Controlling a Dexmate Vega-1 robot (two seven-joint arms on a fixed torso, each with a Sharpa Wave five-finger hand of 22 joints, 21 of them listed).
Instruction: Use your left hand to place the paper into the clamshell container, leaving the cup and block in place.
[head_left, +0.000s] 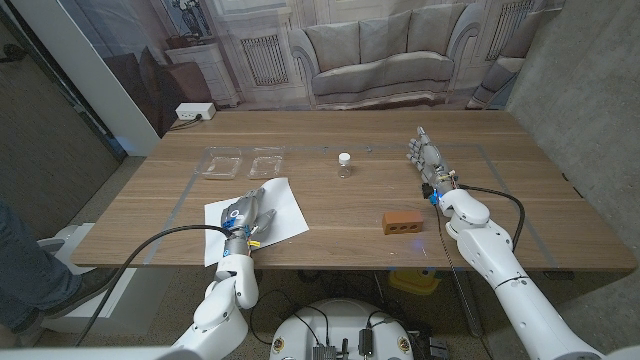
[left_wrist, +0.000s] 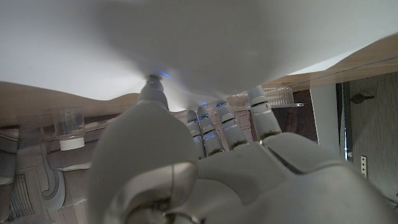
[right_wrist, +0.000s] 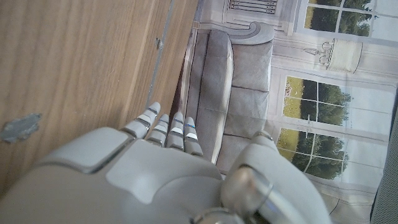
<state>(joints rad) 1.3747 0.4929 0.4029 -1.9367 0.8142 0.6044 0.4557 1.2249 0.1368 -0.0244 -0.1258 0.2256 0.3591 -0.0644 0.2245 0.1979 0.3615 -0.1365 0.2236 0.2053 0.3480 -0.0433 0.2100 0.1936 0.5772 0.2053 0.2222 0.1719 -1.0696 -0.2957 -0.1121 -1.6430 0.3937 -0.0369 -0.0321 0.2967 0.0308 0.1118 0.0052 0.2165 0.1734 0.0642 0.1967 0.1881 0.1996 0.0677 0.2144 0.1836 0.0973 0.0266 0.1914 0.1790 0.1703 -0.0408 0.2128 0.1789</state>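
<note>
Head view: the left hand (head_left: 247, 212) lies on the paper (head_left: 284, 214) at the near edge, grip unclear; the container (head_left: 243, 162) sits open beyond, cup (head_left: 344, 162) and block (head_left: 401, 222) rightward; the right hand (head_left: 424, 158) holds nothing, fingers extended. Left wrist view: fingers (left_wrist: 262, 115) reach over the sheet. Right wrist view: straight fingers (right_wrist: 163, 127) over the table (right_wrist: 74, 62).

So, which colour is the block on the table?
The block is reddish-brown, like a brick, with dark holes in its side. The head view shows it best.
</note>
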